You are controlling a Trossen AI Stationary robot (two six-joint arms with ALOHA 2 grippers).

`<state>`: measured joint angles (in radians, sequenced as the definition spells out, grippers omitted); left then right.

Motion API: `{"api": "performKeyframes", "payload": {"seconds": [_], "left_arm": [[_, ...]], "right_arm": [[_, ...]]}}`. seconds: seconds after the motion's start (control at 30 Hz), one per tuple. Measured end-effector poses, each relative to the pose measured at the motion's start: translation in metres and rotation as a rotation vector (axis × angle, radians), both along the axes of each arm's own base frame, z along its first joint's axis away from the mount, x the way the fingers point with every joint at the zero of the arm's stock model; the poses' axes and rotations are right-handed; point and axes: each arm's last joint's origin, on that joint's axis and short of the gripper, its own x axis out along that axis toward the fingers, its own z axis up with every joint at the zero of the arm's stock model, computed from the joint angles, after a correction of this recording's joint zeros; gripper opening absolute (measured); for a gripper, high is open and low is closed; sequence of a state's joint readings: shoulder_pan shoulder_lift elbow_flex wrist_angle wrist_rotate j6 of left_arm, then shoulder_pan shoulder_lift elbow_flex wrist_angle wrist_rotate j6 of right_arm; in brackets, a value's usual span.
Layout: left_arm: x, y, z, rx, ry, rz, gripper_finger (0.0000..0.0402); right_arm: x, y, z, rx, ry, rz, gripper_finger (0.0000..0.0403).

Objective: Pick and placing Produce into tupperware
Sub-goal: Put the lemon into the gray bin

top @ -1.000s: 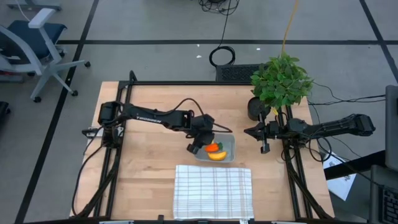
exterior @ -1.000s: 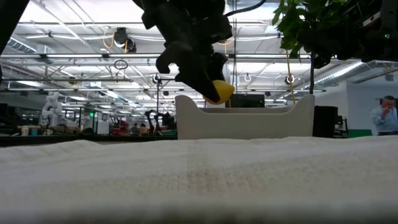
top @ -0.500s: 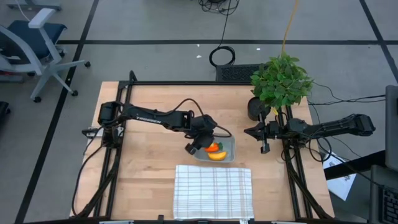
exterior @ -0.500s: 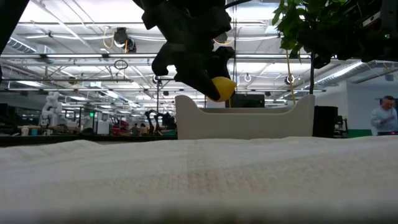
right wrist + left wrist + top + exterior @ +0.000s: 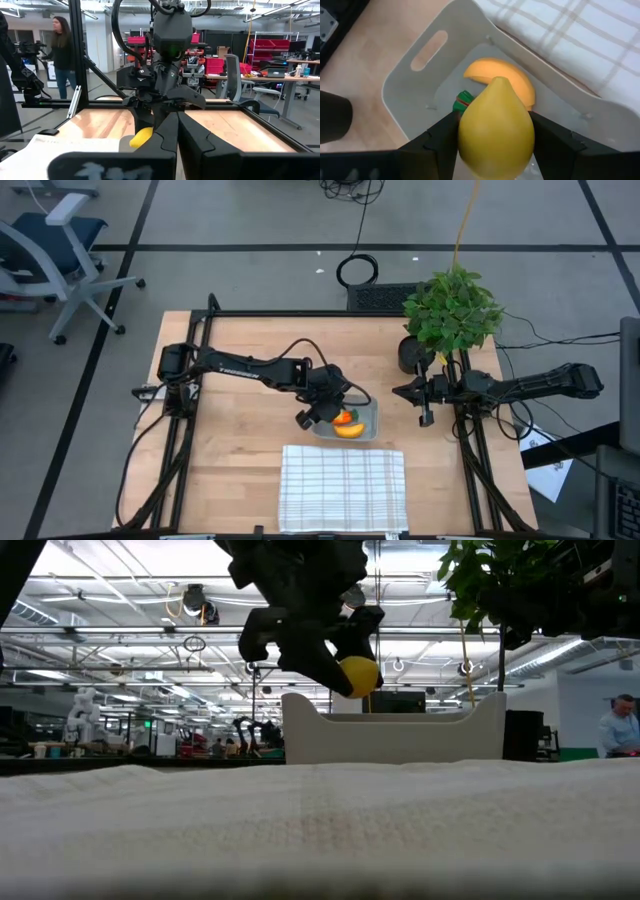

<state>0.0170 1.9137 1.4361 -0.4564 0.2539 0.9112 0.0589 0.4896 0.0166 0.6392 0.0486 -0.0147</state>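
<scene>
High view: left pincer [image 5: 322,417] over the tupperware's [image 5: 366,413] 9 o'clock rim, mid-desk [image 5: 240,470], clamped on the yellow fruit [image 5: 496,127]. Fruit is held above the rim in low view, not touching. Banana [image 5: 349,430] and carrot [image 5: 343,417] lie inside, side by side. Right pincer [image 5: 400,392] waits at 3 o'clock, fingers pressed together, empty. Cloth [image 5: 343,488] at 6 o'clock.

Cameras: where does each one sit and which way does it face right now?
High: overhead, straight down; both arms, tupperware.
Low: table height, across the cloth; left gripper holding the yellow fruit.
Left wrist: down past its jaws into the tupperware.
Right wrist: level, toward the left arm.
All four show the yellow fruit.
</scene>
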Motion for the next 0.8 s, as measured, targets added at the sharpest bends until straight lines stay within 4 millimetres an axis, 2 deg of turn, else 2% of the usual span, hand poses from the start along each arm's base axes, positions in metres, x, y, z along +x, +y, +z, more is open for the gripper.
{"api": "performKeyframes", "payload": {"seconds": [0.2,0.5,0.8], "left_arm": [[0.002,0.001,0.003,-0.018,-0.005,0.025,0.0211],[0.007,0.000,0.032,-0.096,0.064,0.120,0.0211],[0.038,-0.003,0.007,-0.100,0.233,0.208,0.0211]], "right_arm": [[0.000,0.000,0.000,0.000,0.000,0.000,0.0000],[0.000,0.000,0.000,0.000,0.000,0.000,0.0000],[0.000,0.000,-0.001,0.002,0.005,0.000,0.0000]]}}
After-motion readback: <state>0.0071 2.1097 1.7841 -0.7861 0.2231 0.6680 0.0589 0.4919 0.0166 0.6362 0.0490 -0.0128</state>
